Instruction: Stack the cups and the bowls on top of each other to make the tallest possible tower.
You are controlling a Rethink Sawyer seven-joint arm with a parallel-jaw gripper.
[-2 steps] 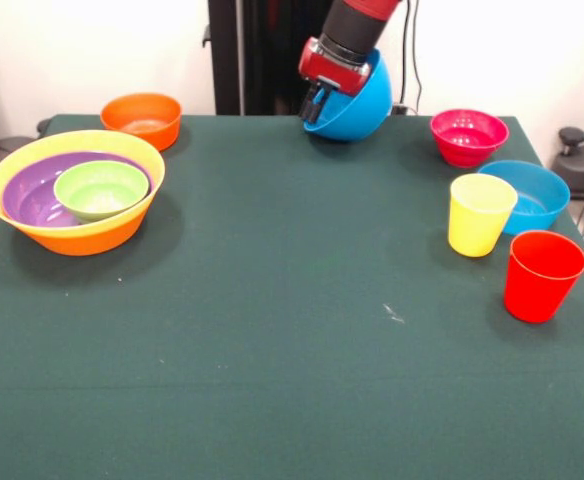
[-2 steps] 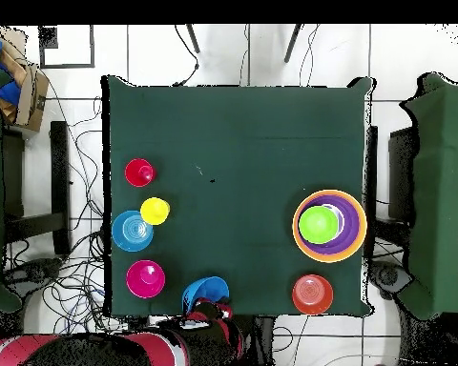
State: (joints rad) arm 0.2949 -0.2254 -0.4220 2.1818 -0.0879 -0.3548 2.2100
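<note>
My gripper [image 1: 314,107] is shut on the rim of a blue bowl [image 1: 364,102], which is tipped on its side at the table's far edge; the overhead view shows the gripper [image 2: 207,304] and that bowl [image 2: 206,289] at the bottom edge. The tower [image 1: 77,228] stands at the left: a large yellow-orange bowl holding a purple bowl [image 1: 34,197] and a small green bowl [image 1: 100,188]. An orange bowl [image 1: 142,118] sits behind it. At the right are a pink-red bowl [image 1: 468,135], a second blue bowl [image 1: 534,193], a yellow cup [image 1: 480,214] and a red cup [image 1: 542,275].
The green table [image 1: 272,320] carries nothing else. In the overhead view, cables lie on the tiled floor round the table, and other green-topped tables [image 2: 443,181] stand at both sides.
</note>
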